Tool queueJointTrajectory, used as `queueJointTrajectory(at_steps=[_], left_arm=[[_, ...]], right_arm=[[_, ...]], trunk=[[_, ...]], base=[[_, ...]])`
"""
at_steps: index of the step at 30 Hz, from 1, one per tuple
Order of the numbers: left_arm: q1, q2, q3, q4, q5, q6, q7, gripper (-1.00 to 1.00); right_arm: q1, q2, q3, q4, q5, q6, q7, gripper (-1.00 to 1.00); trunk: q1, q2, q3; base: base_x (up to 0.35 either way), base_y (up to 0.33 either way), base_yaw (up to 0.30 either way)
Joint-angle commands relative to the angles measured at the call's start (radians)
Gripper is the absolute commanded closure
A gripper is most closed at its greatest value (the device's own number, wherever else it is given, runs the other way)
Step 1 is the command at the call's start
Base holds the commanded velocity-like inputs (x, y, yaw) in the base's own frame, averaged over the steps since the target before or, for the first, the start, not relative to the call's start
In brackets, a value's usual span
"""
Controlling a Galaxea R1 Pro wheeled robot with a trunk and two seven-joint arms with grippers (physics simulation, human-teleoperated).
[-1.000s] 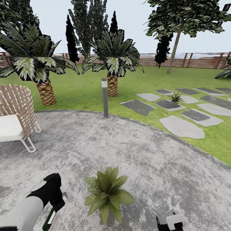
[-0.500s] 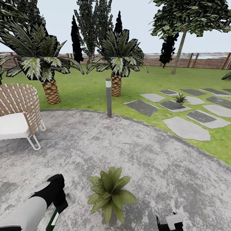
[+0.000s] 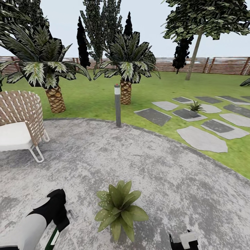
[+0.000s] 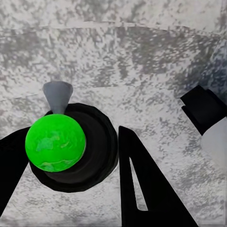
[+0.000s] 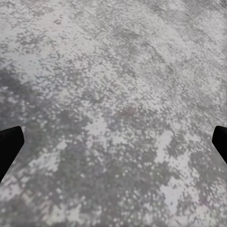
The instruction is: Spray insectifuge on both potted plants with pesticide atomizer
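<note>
Gripping the atomizer [image 3: 53,239], the left gripper [image 3: 60,222] sits low at the left of the head view, its fingers [image 4: 142,189] clamped on either side of the bottle. In the left wrist view the bottle is seen end-on as a bright green round [image 4: 55,144] over a dark disc, with a grey nozzle tip just past it. A pale label strip runs along the dark-green body; no writing on it can be read. The bottle hangs just beside the near plant [image 3: 119,208], which stands on the patio [image 3: 156,166] between the two arms. The second plant [image 3: 195,108] stands well apart on a stepping stone [image 3: 189,115] in the lawn. The right gripper [image 5: 113,142] hovers over bare patio, its fingertips wide apart at the frame edges.
</note>
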Motion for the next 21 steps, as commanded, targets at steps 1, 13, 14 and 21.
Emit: queueJointTrajectory(at_steps=[1,13,14,21], left_arm=[[0.0,-0.002,0.002,-0.001,-0.004,0.008,-0.007,1.0],[0.001,-0.013,0.004,-0.012,-0.003,0.009,-0.007,1.0],[0.001,-0.013,0.004,-0.012,-0.003,0.009,-0.007,1.0],[0.001,-0.019,0.004,-0.016,-0.003,0.011,-0.006,1.0]], right_arm=[[-0.001,0.0,-0.004,0.001,0.011,-0.003,-0.007,-1.0],[-0.001,0.0,-0.004,0.001,0.011,-0.003,-0.007,-1.0],[-0.001,0.001,-0.004,0.001,0.011,-0.003,-0.007,-1.0],[-0.001,0.002,-0.004,0.001,0.009,-0.003,-0.007,-1.0]], trunk=[[0.0,0.0,-0.001],[0.0,0.0,-0.001],[0.0,0.0,-0.001],[0.0,0.0,-0.001]], base=[[0.0,0.0,0.0],[0.096,-0.074,0.02],[0.076,-0.236,0.206],[-0.014,-0.216,0.061]])
